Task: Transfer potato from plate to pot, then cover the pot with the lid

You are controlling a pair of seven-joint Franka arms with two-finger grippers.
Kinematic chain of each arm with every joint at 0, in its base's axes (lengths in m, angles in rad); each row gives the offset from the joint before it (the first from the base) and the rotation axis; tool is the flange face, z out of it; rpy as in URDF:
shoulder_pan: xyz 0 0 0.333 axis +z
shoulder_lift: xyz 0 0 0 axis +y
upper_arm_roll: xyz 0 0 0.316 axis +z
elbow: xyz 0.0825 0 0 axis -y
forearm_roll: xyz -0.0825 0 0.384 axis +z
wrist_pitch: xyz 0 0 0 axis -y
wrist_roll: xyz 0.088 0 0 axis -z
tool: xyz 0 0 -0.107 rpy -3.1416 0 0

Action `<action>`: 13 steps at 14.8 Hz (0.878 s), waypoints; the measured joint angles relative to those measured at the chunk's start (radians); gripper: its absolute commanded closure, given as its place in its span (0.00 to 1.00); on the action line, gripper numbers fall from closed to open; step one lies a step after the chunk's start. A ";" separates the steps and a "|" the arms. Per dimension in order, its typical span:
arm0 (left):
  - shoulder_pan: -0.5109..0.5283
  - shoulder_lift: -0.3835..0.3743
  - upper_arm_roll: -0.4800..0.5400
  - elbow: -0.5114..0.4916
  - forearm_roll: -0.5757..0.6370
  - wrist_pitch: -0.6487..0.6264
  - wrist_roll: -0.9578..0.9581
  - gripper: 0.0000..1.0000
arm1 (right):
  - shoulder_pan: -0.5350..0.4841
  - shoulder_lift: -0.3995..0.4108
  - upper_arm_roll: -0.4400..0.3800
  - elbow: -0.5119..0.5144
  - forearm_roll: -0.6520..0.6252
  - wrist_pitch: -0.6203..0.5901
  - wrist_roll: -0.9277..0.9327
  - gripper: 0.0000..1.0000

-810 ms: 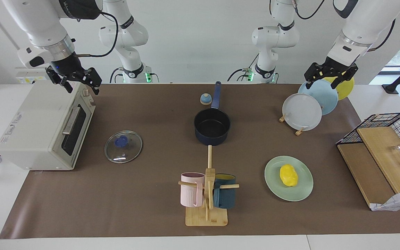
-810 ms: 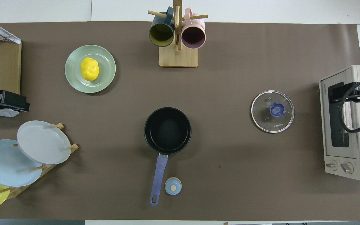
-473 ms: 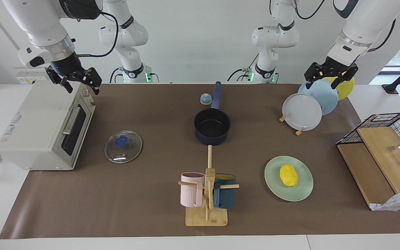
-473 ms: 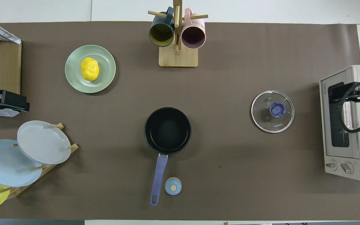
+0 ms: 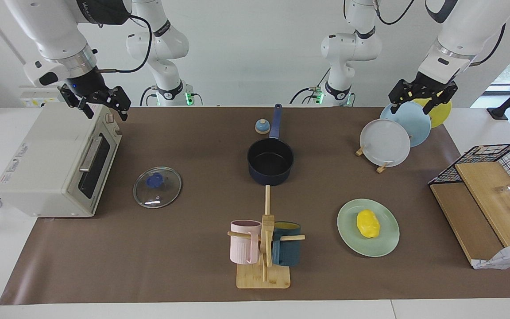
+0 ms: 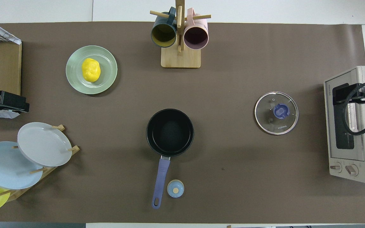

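The yellow potato (image 5: 368, 223) (image 6: 91, 69) lies on the mint-green plate (image 5: 385, 243) (image 6: 107, 79), toward the left arm's end of the table. At mid-table the dark navy pot (image 5: 270, 161) (image 6: 169, 132) stands uncovered, with nothing inside and its blue handle pointing toward the robots. Flat on the mat toward the right arm's end rests the glass lid (image 5: 157, 187) (image 6: 276, 113) with its blue knob. My left gripper (image 5: 414, 103) (image 6: 11, 102) hangs open and holds nothing, raised near the plate rack. Over the toaster oven my right gripper (image 5: 103, 109) (image 6: 353, 96) is open too, also with nothing in it.
A toaster oven (image 5: 56, 164) sits at the right arm's end. A mug tree (image 5: 264, 248) with a pink and a teal mug stands farther from the robots than the pot. A plate rack (image 5: 385, 141), a small bell (image 5: 262, 126) and a wire basket (image 5: 498, 155) with wooden boards are also here.
Both grippers have shifted only very slightly in the air. Nothing on the table has moved.
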 measured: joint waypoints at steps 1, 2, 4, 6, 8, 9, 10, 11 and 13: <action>0.000 0.014 0.000 0.000 -0.008 0.017 0.000 0.00 | 0.000 0.000 -0.001 0.000 0.000 0.000 0.000 0.00; 0.000 0.038 0.000 -0.001 -0.017 0.042 0.000 0.00 | 0.000 0.000 -0.001 0.000 0.000 0.000 0.000 0.00; 0.000 0.113 0.000 0.004 -0.029 0.101 0.000 0.00 | 0.001 0.000 0.001 -0.002 0.000 0.002 -0.027 0.00; 0.000 0.220 -0.002 0.031 -0.039 0.162 0.001 0.00 | 0.002 0.000 0.005 -0.012 0.000 0.034 -0.067 0.00; 0.000 0.340 -0.007 0.082 -0.042 0.228 0.001 0.00 | 0.002 0.004 0.007 -0.048 0.000 0.092 -0.080 0.00; 0.000 0.393 -0.009 0.104 -0.042 0.268 0.001 0.00 | 0.003 0.010 0.007 -0.072 0.000 0.129 -0.082 0.00; 0.000 0.438 -0.011 0.119 -0.043 0.309 0.001 0.00 | 0.006 0.022 0.008 -0.092 0.001 0.165 -0.083 0.00; -0.001 0.476 -0.012 0.130 -0.044 0.344 0.001 0.00 | 0.014 0.042 0.009 -0.107 0.001 0.199 -0.083 0.00; -0.003 0.541 -0.017 0.154 -0.051 0.395 0.001 0.00 | 0.031 0.096 0.010 -0.125 0.001 0.262 -0.083 0.00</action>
